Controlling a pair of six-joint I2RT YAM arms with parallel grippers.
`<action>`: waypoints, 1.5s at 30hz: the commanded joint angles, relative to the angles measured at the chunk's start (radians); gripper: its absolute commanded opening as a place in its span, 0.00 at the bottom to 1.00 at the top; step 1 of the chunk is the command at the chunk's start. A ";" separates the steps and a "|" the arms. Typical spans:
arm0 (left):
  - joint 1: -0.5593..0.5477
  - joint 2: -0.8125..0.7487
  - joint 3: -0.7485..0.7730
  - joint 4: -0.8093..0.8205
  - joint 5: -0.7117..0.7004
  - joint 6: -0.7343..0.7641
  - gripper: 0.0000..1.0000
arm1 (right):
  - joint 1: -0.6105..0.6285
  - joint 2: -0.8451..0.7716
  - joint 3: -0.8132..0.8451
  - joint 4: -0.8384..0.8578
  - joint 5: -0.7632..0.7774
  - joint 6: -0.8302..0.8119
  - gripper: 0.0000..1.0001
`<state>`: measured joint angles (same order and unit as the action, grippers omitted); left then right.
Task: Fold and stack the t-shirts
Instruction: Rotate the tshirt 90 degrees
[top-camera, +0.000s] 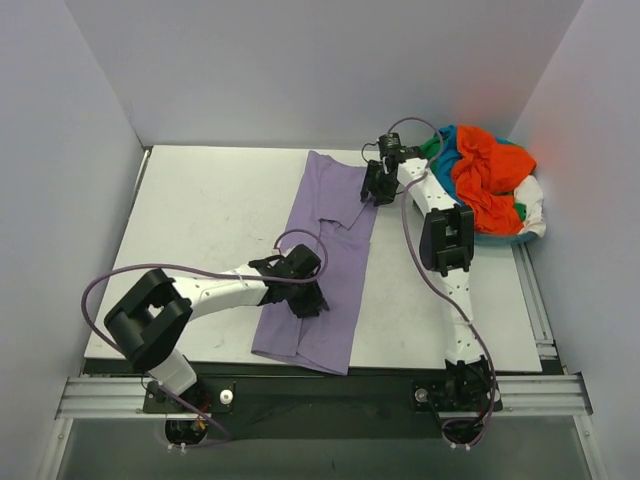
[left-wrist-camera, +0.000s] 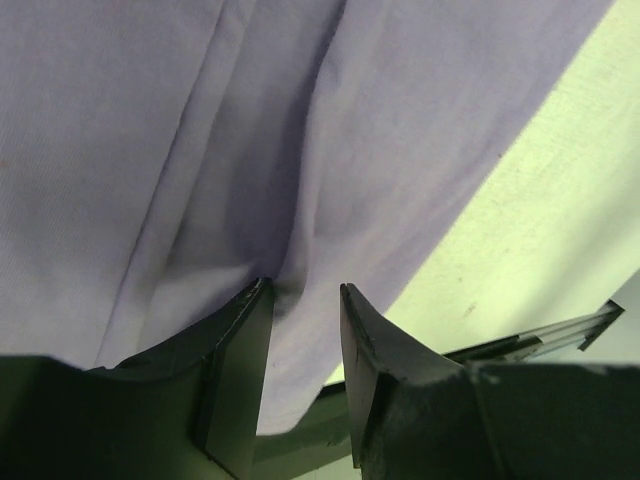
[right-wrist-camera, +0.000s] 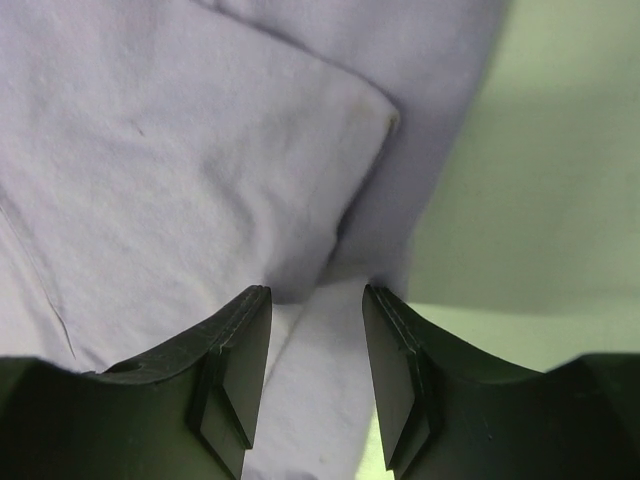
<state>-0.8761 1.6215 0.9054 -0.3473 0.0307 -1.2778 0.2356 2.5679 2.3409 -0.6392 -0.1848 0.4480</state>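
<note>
The left tool (top-camera: 306, 298) is down on the near part of the lavender t-shirt (top-camera: 335, 250), which lies as 1 long folded strip running from the near edge of the desk (top-camera: 200, 220) toward its far side. In the left wrist view this tool (left-wrist-camera: 303, 290) has its jaws apart, tips against puckered lavender cloth (left-wrist-camera: 200, 120), with cloth showing in the gap. The right tool (top-camera: 378, 188) sits at the strip's far right edge; its jaws (right-wrist-camera: 317, 292) also stand apart over a folded corner of the shirt (right-wrist-camera: 180, 150), bare desk (right-wrist-camera: 530, 150) just beside. At the far right corner lies a heap: green t-shirt (top-camera: 432, 148), teal-blue t-shirt (top-camera: 452, 140), orange-red t-shirt (top-camera: 485, 175), white t-shirt (top-camera: 533, 208).
</note>
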 joint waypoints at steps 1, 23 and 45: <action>-0.001 -0.110 0.017 -0.053 -0.023 0.023 0.44 | -0.009 -0.133 -0.061 -0.028 -0.050 -0.043 0.43; 0.256 -0.615 -0.299 -0.389 -0.063 0.451 0.44 | 0.499 -1.107 -1.376 0.128 0.077 0.401 0.42; 0.312 -0.621 -0.316 -0.351 -0.031 0.494 0.44 | 0.967 -1.275 -1.756 0.341 0.171 0.857 0.42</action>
<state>-0.5694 1.0443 0.5781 -0.7071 -0.0090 -0.7769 1.1851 1.2816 0.6014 -0.3401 -0.0547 1.2430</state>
